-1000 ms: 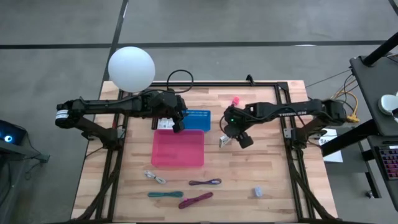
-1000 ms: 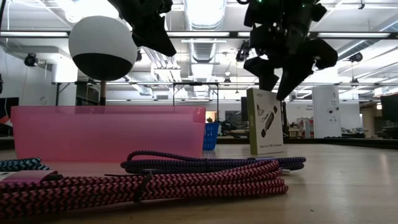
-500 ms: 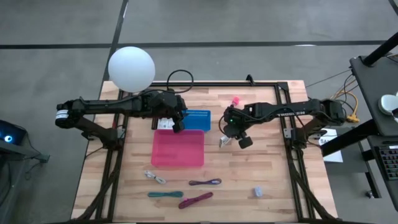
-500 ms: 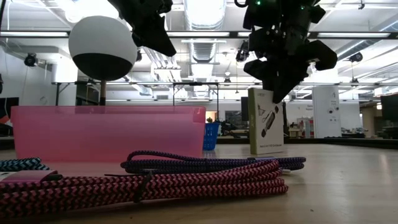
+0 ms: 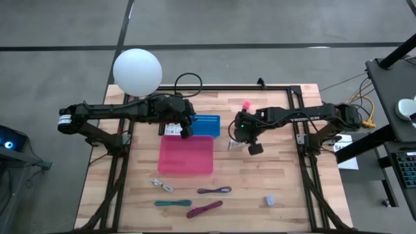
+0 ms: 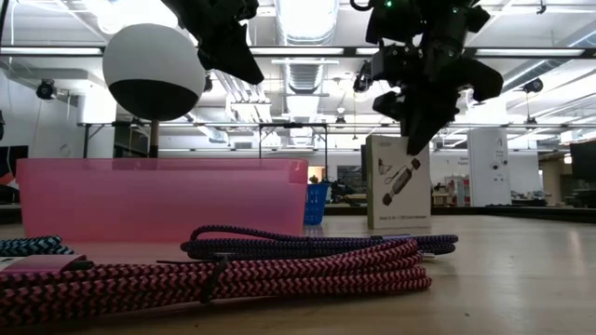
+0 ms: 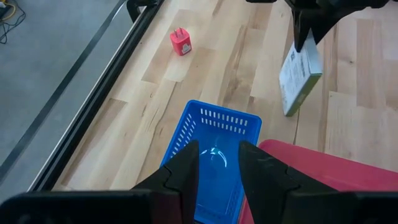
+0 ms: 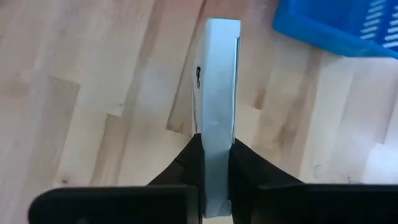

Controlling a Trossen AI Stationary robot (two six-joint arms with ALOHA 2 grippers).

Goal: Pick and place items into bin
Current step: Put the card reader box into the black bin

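Right gripper (image 8: 216, 163) clamped on the top edge of the green packet (image 6: 399, 182), jaws narrow around the thin card; packet upright near the middle of the desk, right of the pink bin (image 5: 186, 155), bottom edge at or just above the wood, contact hard to judge. Could swing or slip out on the lift, given a pinch on one thin edge only; could clip the blue basket (image 5: 205, 121) or the bin wall on the way across. Left gripper (image 7: 217, 168) hovering over that basket near the far edge, jaws part open, holding nothing visible; possible arm crowding over the bin.
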